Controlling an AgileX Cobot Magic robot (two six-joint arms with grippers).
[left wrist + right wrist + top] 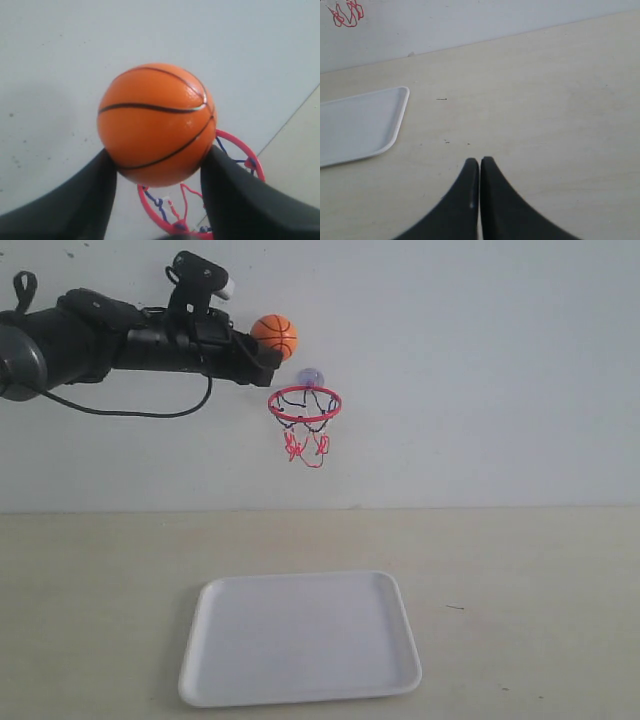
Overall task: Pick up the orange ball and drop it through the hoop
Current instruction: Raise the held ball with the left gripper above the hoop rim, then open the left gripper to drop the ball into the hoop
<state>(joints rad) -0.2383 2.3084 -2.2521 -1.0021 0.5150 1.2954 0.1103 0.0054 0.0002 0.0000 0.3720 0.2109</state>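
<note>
1. The small orange mini basketball with thin black seams (274,336) is held high in the air, clamped between the left arm's (120,335) dark jaws. The left wrist view shows one jaw pressed against each lower flank of the ball (156,122).
2. The relation that matters is ball to ring. In the exterior view the ball sits just above the small red wire hoop with its red-and-black string net (304,403). It lies towards the left rim, not over the ring's middle.
3. The hoop hangs from a clear suction cup (310,375) on the pale wall (480,360), and the arm reaches in from the left at about ball height.
4. In the left wrist view the ring shows beyond and under the ball, off to one side. This agrees that the ball is not yet centred over the opening (how far it stands off the wall I cannot tell).
5. My judgement: the ball needs a short shift to the right in the exterior view, towards the ring's centre, before the jaws let go. Dropped from here, it could clip the near rim and bounce out.
6. The right arm's jaws are pressed together with nothing between them, low over the beige surface (520,580) beside the white rectangular plastic tray (300,640). That arm is well away from the hoop, so the drop belongs to the left arm.
</note>
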